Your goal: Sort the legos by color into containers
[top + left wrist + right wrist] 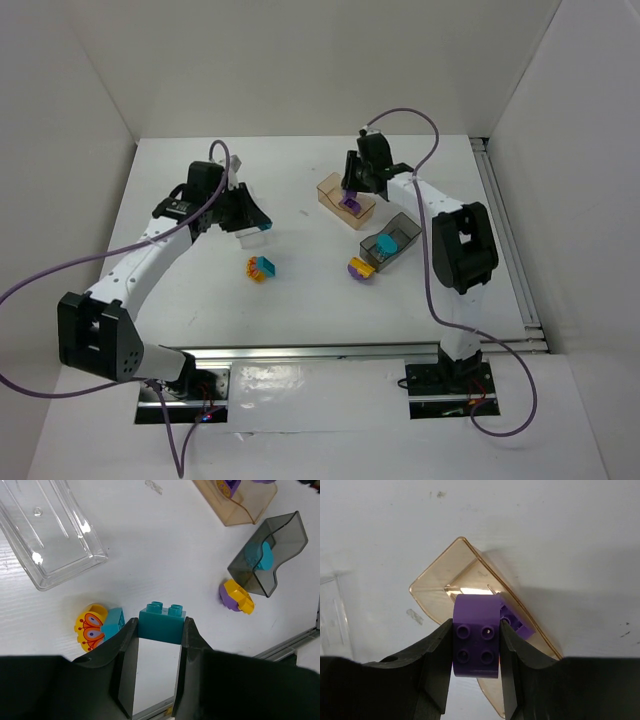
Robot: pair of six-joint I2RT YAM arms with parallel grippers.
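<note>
Holding a brick in each hand, I judge the sort to be roughly half done. My left hand is clamped on a teal brick, lifted off the table, at the lower centre of the left wrist view. My right hand is clamped on a purple brick, which hangs over the peach tray. I cannot tell whether it touches the tray.

Done so far, as I read it: a second purple piece lies in the peach tray, and a teal piece sits in the grey tray at the right of the left wrist view. The clear tray, at upper left, holds nothing.

Left to do: release my purple brick into the peach tray and carry my teal one to the grey tray. Two mixed pieces lie loose on the table. A yellow-and-teal piece is at lower left, and a purple-and-yellow piece sits just beside the grey tray. Those probably need pulling apart first, with the yellow parts going to the clear tray.
</note>
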